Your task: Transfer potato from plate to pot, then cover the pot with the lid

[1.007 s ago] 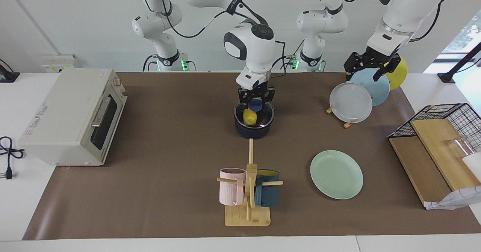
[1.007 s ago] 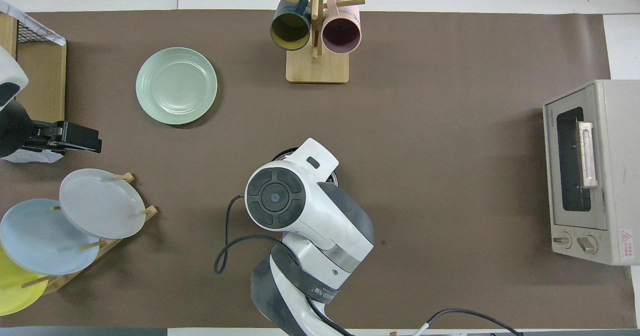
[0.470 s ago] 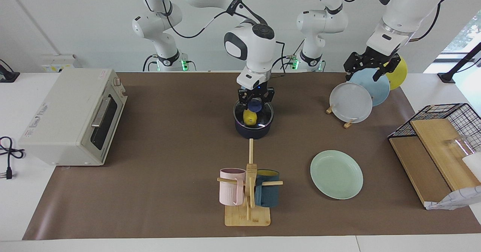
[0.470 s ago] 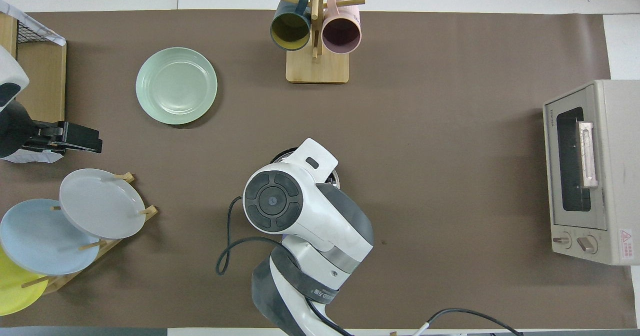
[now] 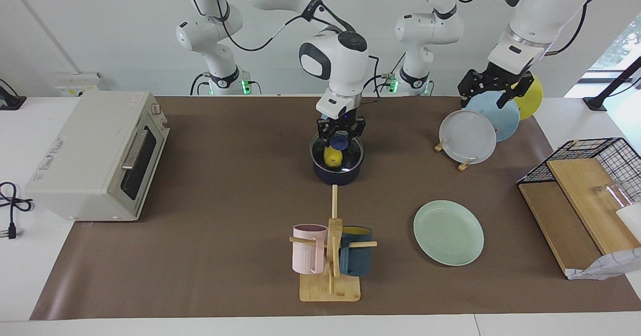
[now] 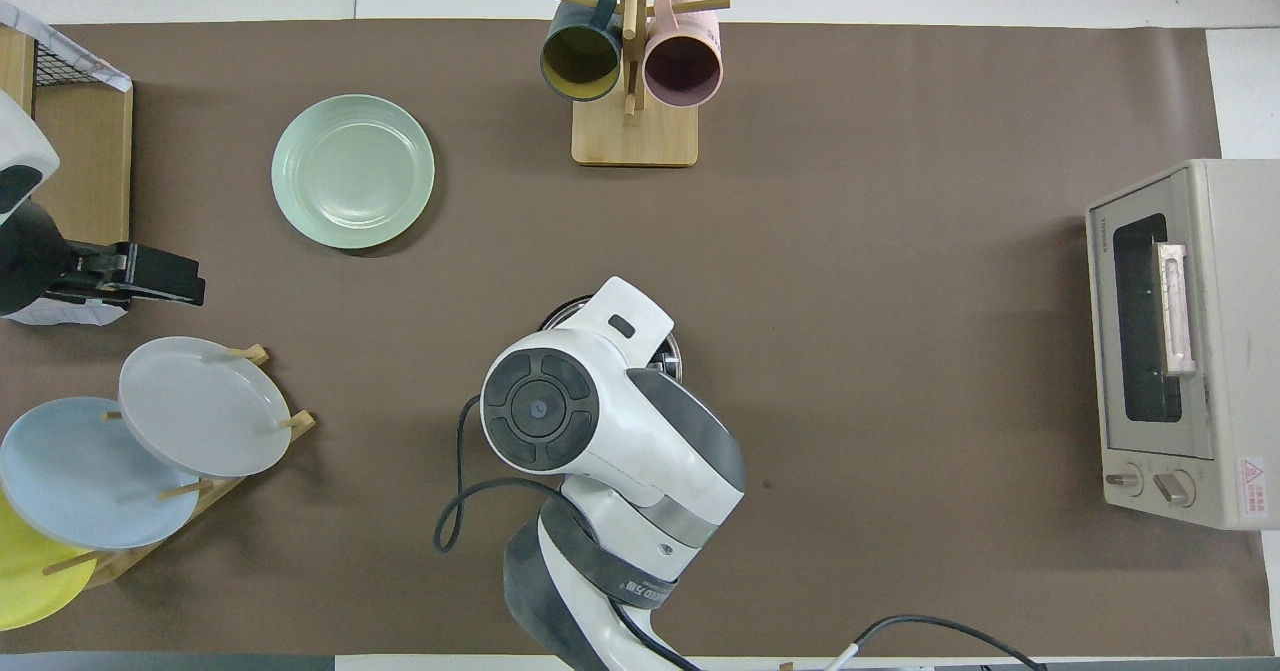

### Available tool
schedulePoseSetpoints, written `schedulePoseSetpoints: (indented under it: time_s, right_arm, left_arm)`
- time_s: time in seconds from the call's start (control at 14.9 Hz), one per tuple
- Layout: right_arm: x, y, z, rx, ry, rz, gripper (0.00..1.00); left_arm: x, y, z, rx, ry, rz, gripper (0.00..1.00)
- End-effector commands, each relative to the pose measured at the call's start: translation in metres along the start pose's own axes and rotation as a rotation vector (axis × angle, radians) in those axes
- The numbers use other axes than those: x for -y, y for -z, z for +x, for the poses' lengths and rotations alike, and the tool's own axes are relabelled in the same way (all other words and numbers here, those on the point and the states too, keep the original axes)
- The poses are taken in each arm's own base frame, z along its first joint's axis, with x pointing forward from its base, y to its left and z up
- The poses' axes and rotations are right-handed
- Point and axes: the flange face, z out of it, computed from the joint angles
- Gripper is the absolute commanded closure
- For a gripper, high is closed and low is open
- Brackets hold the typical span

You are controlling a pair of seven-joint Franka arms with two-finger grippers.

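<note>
The dark navy pot (image 5: 336, 177) stands mid-table, nearer the robots than the mug rack. The yellow potato (image 5: 332, 156) lies inside it and shows through the glass lid (image 5: 353, 156). The lid rests level at the pot's rim. My right gripper (image 5: 340, 134) is straight above it, shut on the lid's blue knob (image 5: 339, 140). In the overhead view the right arm hides all but a sliver of the lid's rim (image 6: 668, 347). The mint-green plate (image 5: 448, 232) (image 6: 352, 171) lies bare toward the left arm's end. My left gripper (image 5: 493, 91) (image 6: 150, 281) waits open over the plate rack.
A wooden mug rack (image 5: 330, 256) holds a pink and a teal mug, farther from the robots than the pot. A rack of grey, blue and yellow plates (image 5: 468, 135) stands near the left arm. A toaster oven (image 5: 95, 155) and a wire basket with boards (image 5: 591, 186) occupy the table's ends.
The right arm has shifted slightly and the lid is still at the pot's rim. The left arm has not moved.
</note>
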Motion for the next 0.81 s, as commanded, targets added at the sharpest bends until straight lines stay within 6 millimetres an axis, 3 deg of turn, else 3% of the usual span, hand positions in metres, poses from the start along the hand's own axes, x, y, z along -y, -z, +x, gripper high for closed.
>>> schedulePoseSetpoints:
  time_s: [0.0,0.74]
  right_arm:
    - [-0.004,-0.001,0.001,-0.026,-0.010,-0.012,1.00]
    - [-0.012,0.001,0.012,-0.045,-0.090,0.023,1.00]
  left_arm:
    - [0.001,0.002,0.001,-0.016,0.005,0.007,0.00]
    - [0.005,0.003,-0.002,-0.005,0.011,0.009,0.00]
